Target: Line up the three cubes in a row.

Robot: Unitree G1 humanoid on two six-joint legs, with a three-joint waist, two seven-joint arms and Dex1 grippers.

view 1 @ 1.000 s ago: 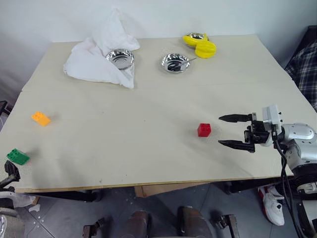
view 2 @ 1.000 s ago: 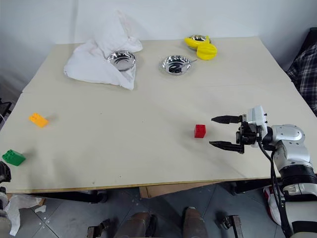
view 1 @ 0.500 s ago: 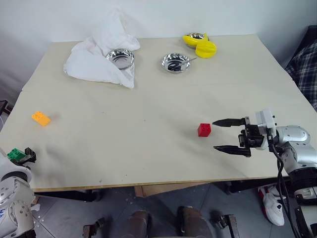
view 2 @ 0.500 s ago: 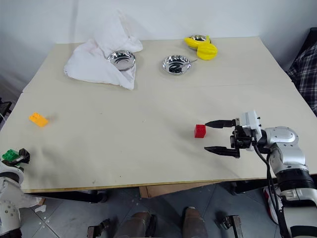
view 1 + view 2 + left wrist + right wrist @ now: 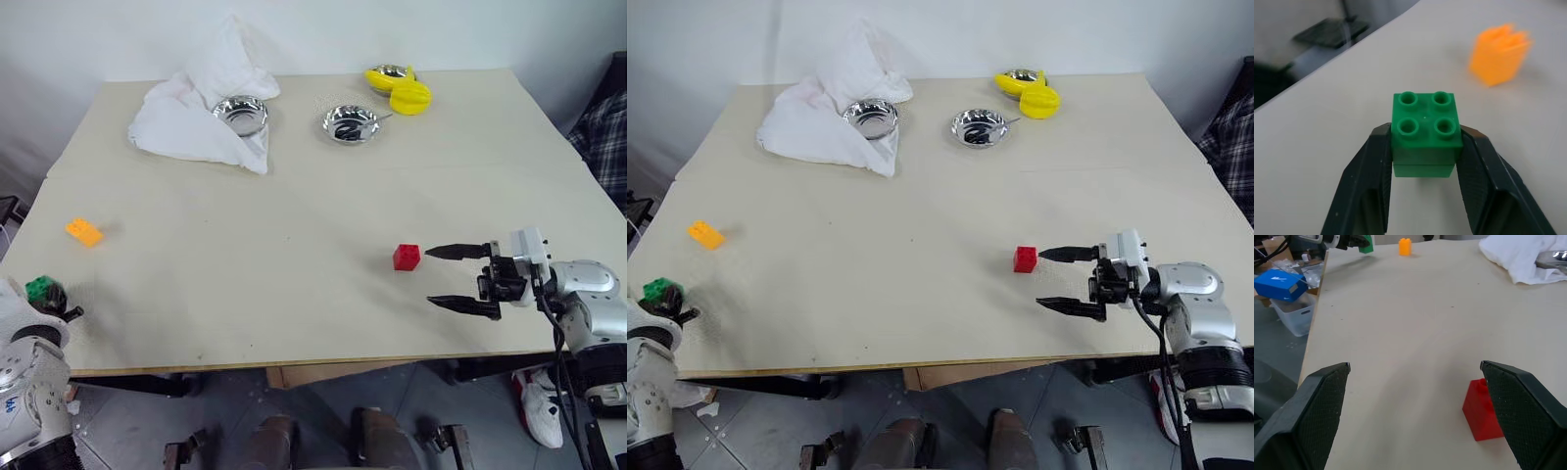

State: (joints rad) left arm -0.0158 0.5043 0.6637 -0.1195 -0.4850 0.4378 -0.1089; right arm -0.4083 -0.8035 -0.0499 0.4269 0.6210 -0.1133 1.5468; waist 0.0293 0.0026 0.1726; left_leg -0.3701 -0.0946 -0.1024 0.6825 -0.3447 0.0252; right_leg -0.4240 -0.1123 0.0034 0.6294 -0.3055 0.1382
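Your two head cameras look forward and down over the whole table point(image 5: 294, 284) from above its near edge, side by side, so they share nearly the same wide picture, from the white cloth point(image 5: 191, 122) at the far end to both arms at the near corners. Your left wrist camera sits very close along the left gripper point(image 5: 1425, 161), facing over the green cube point(image 5: 1425, 129) toward the orange cube point(image 5: 1498, 54) beyond. Your right wrist camera looks low across the tabletop along the right gripper point(image 5: 1415, 406), past the red cube point(image 5: 1481, 411), and catches that same orange cube and green cube far off.
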